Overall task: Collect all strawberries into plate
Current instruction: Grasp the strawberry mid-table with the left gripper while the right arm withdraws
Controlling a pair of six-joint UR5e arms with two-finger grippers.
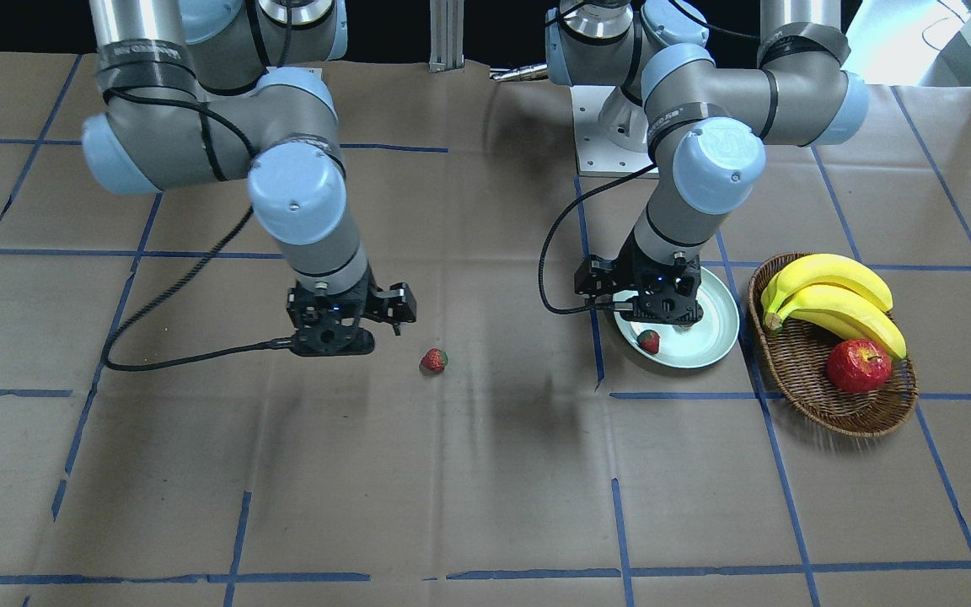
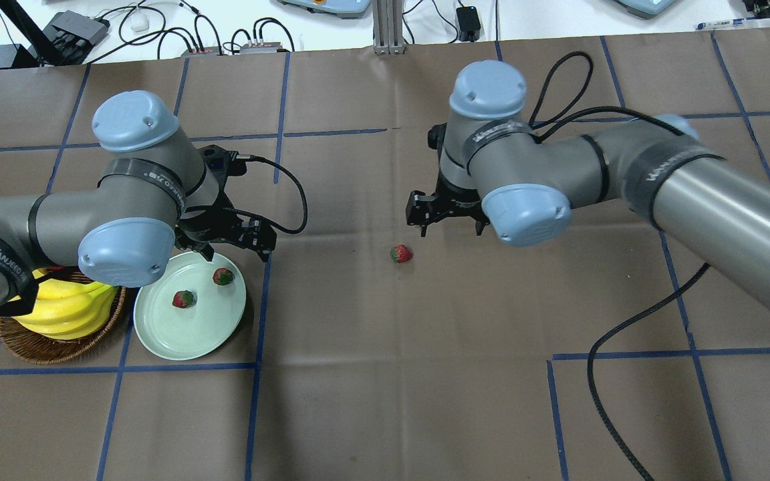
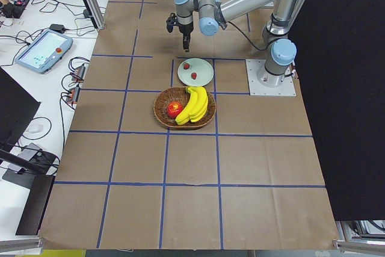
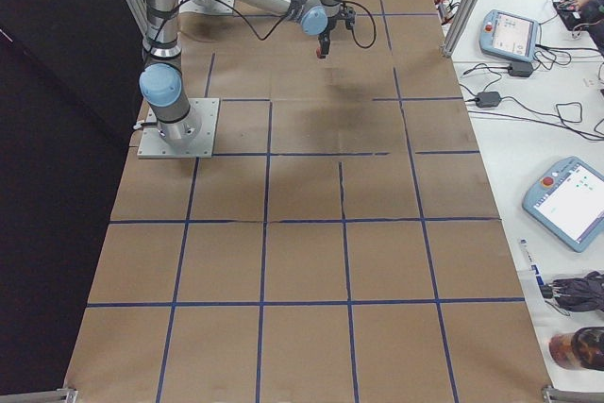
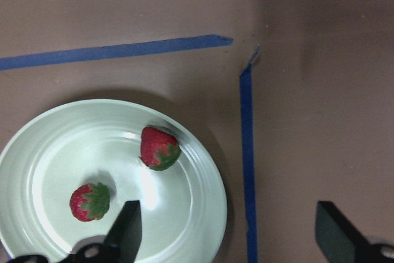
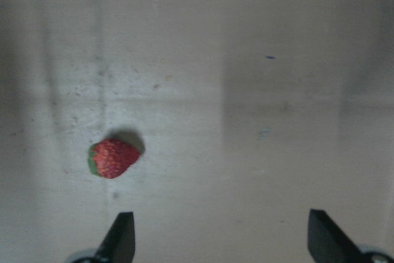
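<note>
Right wrist-mounted: strawberry [image 6: 114,158] sideways, cap leftward

Brown-papered table [image 2: 385,414], gridded in blue tape [image 5: 247,152]. Loose on the paper, a lone strawberry [image 6: 112,157], just ahead of one finger [image 6: 123,241] of the right gripper [image 6: 220,214] and clear of it. Partly beneath a finger [image 5: 126,235] of the left gripper [image 5: 228,204], a mint-green plate [image 5: 61,127]. Just beside the plate, on its far side from those fingers, a wicker basket [image 2: 57,346].
</note>
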